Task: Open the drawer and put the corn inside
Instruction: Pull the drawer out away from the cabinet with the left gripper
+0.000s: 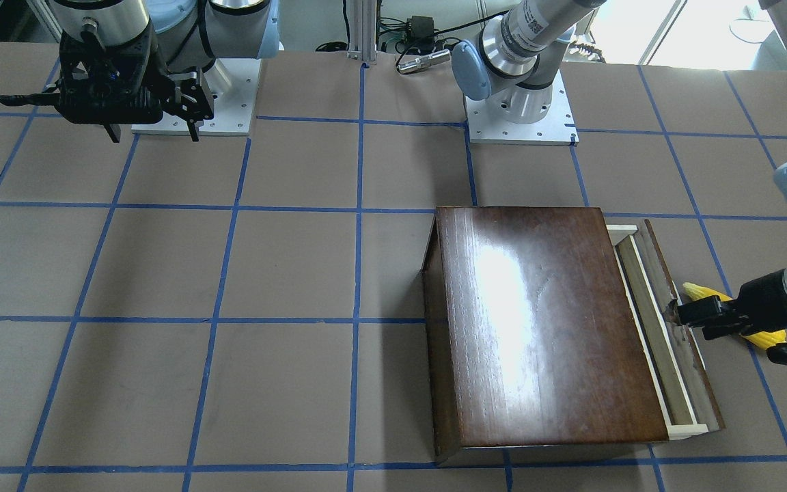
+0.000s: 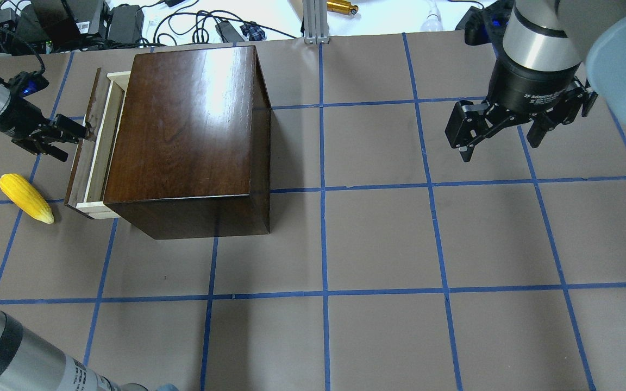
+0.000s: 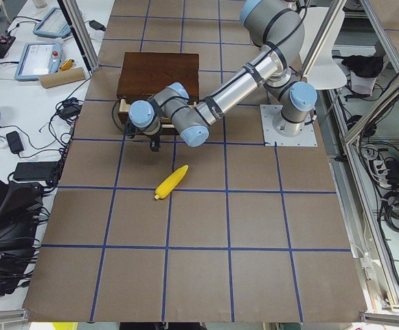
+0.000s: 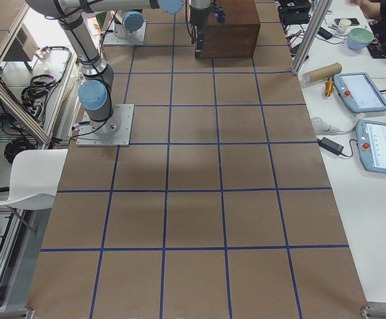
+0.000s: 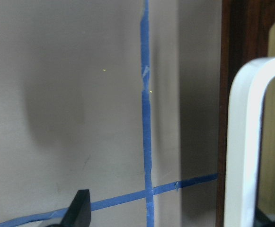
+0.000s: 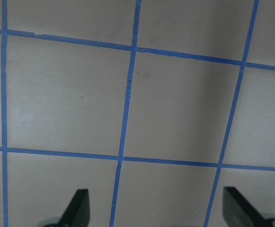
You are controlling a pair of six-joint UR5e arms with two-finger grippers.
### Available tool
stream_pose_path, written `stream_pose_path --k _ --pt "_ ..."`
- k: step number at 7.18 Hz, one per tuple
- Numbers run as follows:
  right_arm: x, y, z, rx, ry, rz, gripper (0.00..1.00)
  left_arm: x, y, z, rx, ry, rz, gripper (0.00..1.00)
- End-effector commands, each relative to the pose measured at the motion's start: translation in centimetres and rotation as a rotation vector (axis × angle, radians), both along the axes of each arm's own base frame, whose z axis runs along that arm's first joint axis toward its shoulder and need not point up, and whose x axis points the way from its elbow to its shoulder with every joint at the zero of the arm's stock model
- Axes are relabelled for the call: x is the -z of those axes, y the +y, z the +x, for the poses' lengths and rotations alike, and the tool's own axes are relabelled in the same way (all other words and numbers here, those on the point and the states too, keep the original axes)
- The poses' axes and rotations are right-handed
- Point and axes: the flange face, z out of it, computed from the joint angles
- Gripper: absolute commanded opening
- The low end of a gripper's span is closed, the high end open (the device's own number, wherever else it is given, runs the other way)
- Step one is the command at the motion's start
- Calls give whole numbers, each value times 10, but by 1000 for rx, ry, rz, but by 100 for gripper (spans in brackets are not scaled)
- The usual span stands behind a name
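Left gripper [image 2: 69,140] spread wide at the drawer's [image 2: 95,163] front, drawer partly out of box [image 2: 188,119], corn [image 2: 25,197] on worktop [image 2: 378,239] near box, right gripper [image 2: 500,149] released, well apart from box

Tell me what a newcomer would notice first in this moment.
The glossy dark-brown box stands on the robot's left half of the table, its drawer pulled slightly out with the left gripper at the front panel. The bright yellow corn lies on the table beside that drawer. The right gripper hangs open, far off.

Overhead and front views, opposed, sharing drawer [image 2: 102,146]
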Motion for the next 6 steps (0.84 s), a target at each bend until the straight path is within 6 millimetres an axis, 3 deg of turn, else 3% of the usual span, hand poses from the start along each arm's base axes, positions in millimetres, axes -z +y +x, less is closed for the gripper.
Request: stream_pose_path --k 1,4,6 --pt "0 0 0 0 1 -1 100 0 4 12 -11 -16 5 100" --pt "0 0 0 0 0 -1 100 -1 5 15 -11 -26 6 100" --pt "0 0 0 0 0 -1 100 -1 10 28 -32 -26 6 100"
